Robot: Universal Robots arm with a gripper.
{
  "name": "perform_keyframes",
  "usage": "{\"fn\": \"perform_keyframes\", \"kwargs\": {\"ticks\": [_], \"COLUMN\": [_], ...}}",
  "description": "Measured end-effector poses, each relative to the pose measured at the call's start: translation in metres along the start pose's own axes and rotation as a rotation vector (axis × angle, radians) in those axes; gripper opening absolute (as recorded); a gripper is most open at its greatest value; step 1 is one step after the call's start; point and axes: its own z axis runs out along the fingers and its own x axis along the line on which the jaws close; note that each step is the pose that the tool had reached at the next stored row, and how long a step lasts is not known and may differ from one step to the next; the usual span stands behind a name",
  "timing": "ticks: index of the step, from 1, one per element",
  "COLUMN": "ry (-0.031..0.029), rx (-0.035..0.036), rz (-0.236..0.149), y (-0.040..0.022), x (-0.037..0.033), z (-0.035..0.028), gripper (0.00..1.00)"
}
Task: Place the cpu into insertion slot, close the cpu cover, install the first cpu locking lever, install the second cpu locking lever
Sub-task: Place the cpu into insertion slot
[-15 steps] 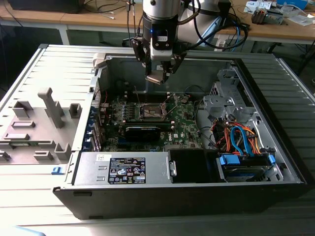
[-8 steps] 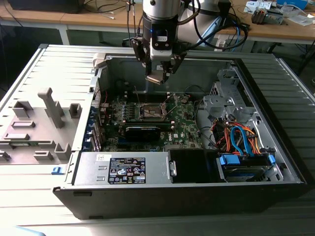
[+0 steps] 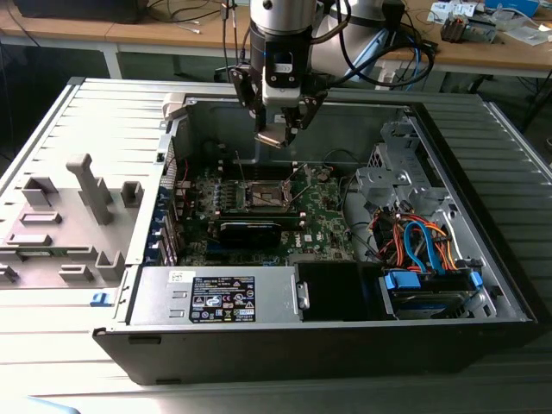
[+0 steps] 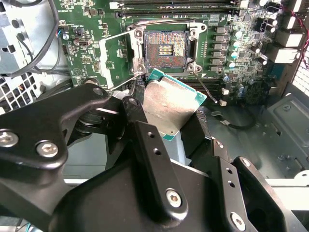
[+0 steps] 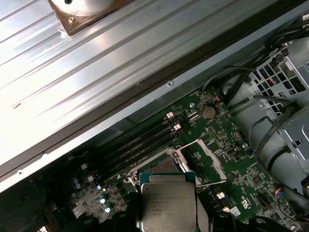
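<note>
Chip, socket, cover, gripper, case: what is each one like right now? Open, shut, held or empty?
Gripper, shut on the chip.
Socket, empty, pins bare.
Chip, held tilted in the air, not in the socket.
Cover, swung open beside the socket.
Case, lying flat, side open.

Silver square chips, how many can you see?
1. The cpu is held by the gripper, up over the green board, not yet in the insertion slot. Others could be hidden.
</note>
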Motion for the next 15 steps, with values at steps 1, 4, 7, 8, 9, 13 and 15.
{"fn": "perform_keyframes", "kwargs": {"ticks": [1,4,7,8,9,13,15], "ry": [-0.0001,-0.0003,-0.0006,-0.0008,-0.0008,-0.0011,-0.0013], "rx": [0.0000,-0.0001,-0.0001,-0.0002,-0.0002,-0.0003,-0.0003], "rz": [0.001,0.004,0.008,0.009,0.010,0.014,0.016], "y": [0.0000,0.0000,0.0000,0.0000,0.0000,0.0000,0.0000], "x": [0.0000,0.0000,0.0000,0.0000,0.0000,0.0000,0.0000], "z": [0.0000,0.0000,0.0001,0.0001,0.0001,0.0001,0.0001], "gripper": [0.55,0.55,0.55,0.55,0.55,0.55,0.55]}}
